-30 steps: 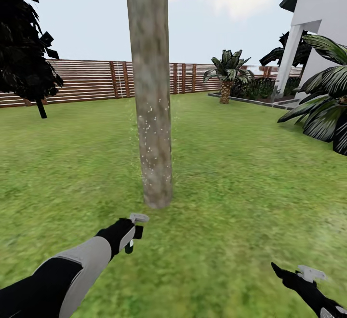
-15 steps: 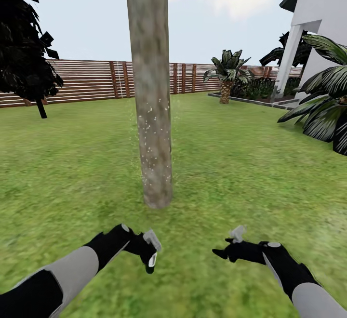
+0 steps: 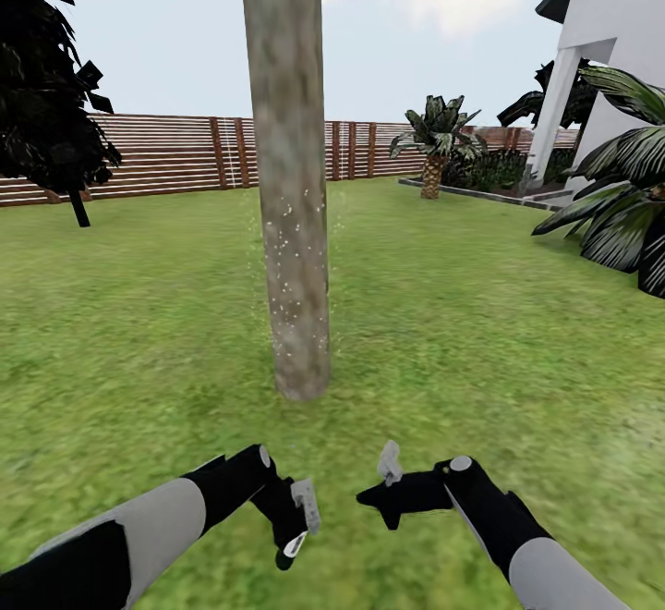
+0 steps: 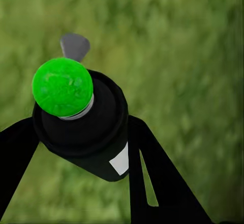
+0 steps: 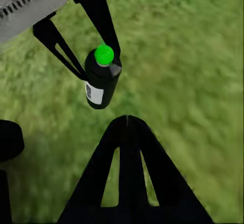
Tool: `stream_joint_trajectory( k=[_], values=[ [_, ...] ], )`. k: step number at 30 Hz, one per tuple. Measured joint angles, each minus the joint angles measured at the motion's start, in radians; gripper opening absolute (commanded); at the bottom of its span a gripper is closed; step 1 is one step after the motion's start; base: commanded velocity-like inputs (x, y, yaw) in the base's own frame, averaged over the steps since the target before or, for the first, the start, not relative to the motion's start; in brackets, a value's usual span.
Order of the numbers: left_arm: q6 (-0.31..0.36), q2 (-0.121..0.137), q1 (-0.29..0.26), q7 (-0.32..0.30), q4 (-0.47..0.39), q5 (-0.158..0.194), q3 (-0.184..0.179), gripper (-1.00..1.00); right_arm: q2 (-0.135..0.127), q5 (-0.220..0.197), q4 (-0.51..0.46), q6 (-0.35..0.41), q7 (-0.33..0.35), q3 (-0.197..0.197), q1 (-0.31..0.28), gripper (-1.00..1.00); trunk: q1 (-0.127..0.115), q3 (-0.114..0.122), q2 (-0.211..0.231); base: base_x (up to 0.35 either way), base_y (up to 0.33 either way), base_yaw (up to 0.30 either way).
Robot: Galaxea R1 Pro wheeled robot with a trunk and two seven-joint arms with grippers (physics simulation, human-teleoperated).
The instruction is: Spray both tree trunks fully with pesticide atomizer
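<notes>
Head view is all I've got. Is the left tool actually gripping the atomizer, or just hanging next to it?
Observer: Gripping it. In the right wrist view, the left tool has one finger on each side of the pesticide atomizer.
Operator: Tip colour? Can't resolve it here.
Observer: The left wrist view shows a bright green round cap on the dark body, with a grey nozzle beside it.
Operator: Right tool carrying anything?
Observer: No. In the right wrist view, the right tool has its fingers closed tip to tip with nothing between them, and it points toward the atomizer.
</notes>
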Motion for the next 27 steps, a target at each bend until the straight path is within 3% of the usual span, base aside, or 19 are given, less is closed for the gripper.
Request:
stream_joint_trajectory(
  k=[4,9,14,19,27],
  values=[
    [0.0,-0.018,0.0,-0.041,-0.001,0.001,-0.001,-1.0,0.002,0.0,-0.011,0.0,0.011,0.007,0.0,-1.0,0.0,0.0,0.0,0.0,0.0,0.0],
    [-0.004,-0.055,0.0,-0.05,-0.001,0.0,-0.028,-1.0,0.014,0.021,-0.012,0.0,0.013,0.058,0.0,-1.0,0.0,0.0,0.0,0.0,0.0,0.0],
    [-0.024,-0.065,0.0,-0.051,-0.002,0.0,-0.034,-1.0,0.015,0.056,-0.011,0.0,0.013,0.061,0.0,-1.0,0.0,0.0,0.0,0.0,0.0,0.0],
    [-0.083,-0.068,0.0,-0.107,-0.001,0.0,-0.035,-1.0,0.015,0.059,-0.011,0.0,0.013,0.062,0.0,-1.0,0.0,0.0,0.0,0.0,0.0,0.0],
    [-0.089,-0.084,0.0,-0.112,-0.001,0.0,-0.035,-1.0,0.015,0.059,-0.011,0.0,0.013,0.062,0.0,-1.0,0.0,0.0,0.0,0.0,0.0,0.0]
  ],
)
